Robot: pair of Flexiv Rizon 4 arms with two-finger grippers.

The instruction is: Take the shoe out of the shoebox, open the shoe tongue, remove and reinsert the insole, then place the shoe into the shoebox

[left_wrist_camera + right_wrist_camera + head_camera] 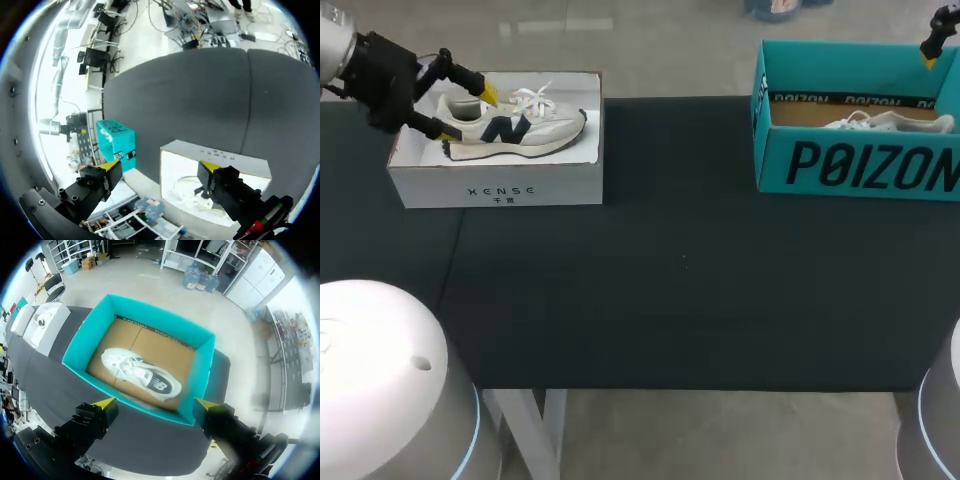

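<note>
**A:** The left tool (468, 110) is over the heel end of the white shoebox (495, 185). Its yellow tips are spread wide and it has hold of nothing.

**B:** And the cream shoe (515, 125)?

**A:** Inside that white shoebox, dark logo showing, white laces loose, heel toward the tool. From the head view the tips sit on either side of the heel. I can't tell whether they touch it.

**B:** Does the left wrist view help?

**A:** A little. One finger hangs over the white shoebox's inside, the other just outside its wall.

**B:** What about the other arm?

**A:** Well apart from the white shoebox, off to the robot's right on the same black desk (670, 280), stands an open teal shoebox (860, 165). A white shoe (142, 375) lies slantwise on its cardboard floor. The right tool (154, 403) hovers above it, over the near wall, fingers wide apart and gripping nothing.
</note>
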